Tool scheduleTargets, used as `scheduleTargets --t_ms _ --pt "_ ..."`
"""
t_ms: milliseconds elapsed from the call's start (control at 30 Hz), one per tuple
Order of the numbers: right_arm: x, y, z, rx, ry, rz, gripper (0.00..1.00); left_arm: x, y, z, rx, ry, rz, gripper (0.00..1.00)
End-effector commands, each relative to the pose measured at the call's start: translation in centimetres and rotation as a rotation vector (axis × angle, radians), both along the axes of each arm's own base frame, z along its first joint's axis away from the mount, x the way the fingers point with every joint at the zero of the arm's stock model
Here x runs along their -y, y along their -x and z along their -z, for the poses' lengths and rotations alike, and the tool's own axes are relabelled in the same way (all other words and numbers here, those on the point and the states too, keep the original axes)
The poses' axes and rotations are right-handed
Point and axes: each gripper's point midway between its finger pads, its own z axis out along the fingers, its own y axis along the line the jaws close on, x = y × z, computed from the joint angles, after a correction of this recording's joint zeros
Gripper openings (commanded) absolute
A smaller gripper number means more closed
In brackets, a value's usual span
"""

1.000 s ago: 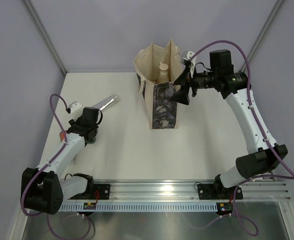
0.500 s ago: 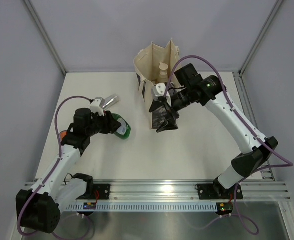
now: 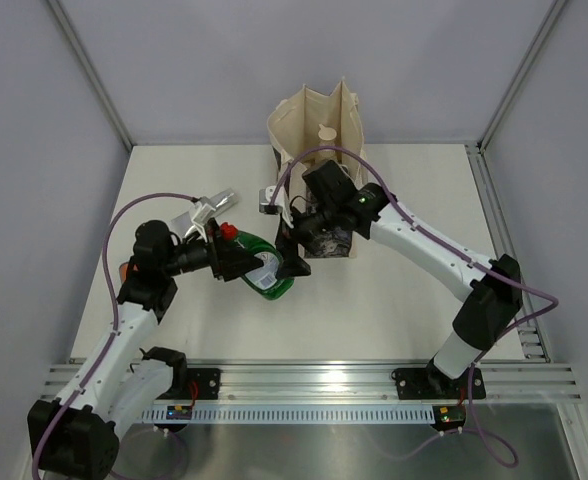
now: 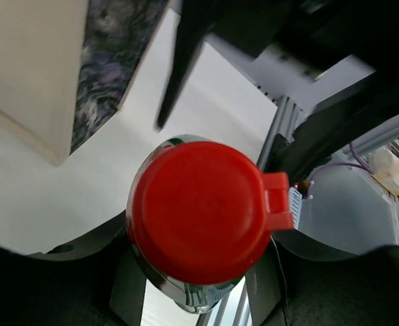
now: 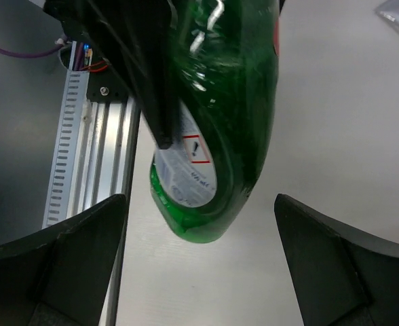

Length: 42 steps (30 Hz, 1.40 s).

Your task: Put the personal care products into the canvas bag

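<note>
Green red-capped bottle (image 3: 261,272): clamped in left gripper (image 3: 222,260), label partly covered. Right gripper (image 3: 292,256): fingers spread, near bottle base. Canvas bag (image 3: 309,118): printed panel partly arm-hidden.

The flat white tabletop (image 3: 224,330) is enclosed by plain lavender-grey wall panels (image 3: 224,60) at the back and on both sides. Two grey metal frame posts, one left (image 3: 89,72) and one right (image 3: 518,72), run along the rear corners. A grooved aluminium rail (image 3: 314,375) spans the near edge of the tabletop. A slotted grey strip (image 3: 314,412) runs parallel to the rail, just beside it on the near side. A brushed grey metal surface (image 3: 324,450) lies nearest the camera, beyond the strip. In the right wrist view, the same rail and strip border the tabletop.
</note>
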Motion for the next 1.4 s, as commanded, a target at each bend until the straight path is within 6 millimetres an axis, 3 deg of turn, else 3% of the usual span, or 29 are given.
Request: scheduleTargets --t_ms 0,133,233,367,500,933,1133,1233,1267,1367 --pt "-1.8 -1.7 -1.5 0.001 -0.046 0.188 0.99 0.6 2.5 -6.9 0.231 0.103 0.126 0.03" --pt "-2.2 -1.7 -1.3 -0.055 -0.050 0.219 1.00 0.5 2.7 -7.2 0.223 0.117 0.119 0.01" --pt "-2.7 -0.1 -1.0 -0.151 -0.061 0.161 0.99 0.5 2.8 -7.9 0.231 0.139 0.113 0.01" --pt "-3.6 3.1 -2.1 -0.323 -0.135 0.005 1.00 0.5 2.5 -9.1 0.261 0.168 0.087 0.00" --pt "-4.3 4.2 -3.1 -0.443 -0.182 -0.047 0.99 0.4 2.1 -9.9 0.282 0.186 0.064 0.00" --pt "-5.4 3.2 -4.0 -0.491 -0.263 0.028 0.96 -0.3 1.4 -14.1 0.379 0.271 -0.037 0.00" --pt "-6.8 2.4 -5.5 -0.472 -0.399 0.003 0.93 -0.8 0.8 -15.7 0.414 0.315 -0.105 0.00" --pt "-7.2 2.3 -6.0 -0.508 -0.429 -0.006 0.86 -1.0 0.3 -15.9 0.410 0.330 -0.134 0.00" --pt "-7.3 2.3 -6.7 -0.507 -0.452 -0.025 0.77 -1.2 0.1 -16.0 0.410 0.335 -0.151 0.00" --pt "-7.5 2.5 -7.5 -0.492 -0.473 -0.063 0.63 -1.4 -0.1 -15.9 0.406 0.338 -0.181 0.00"
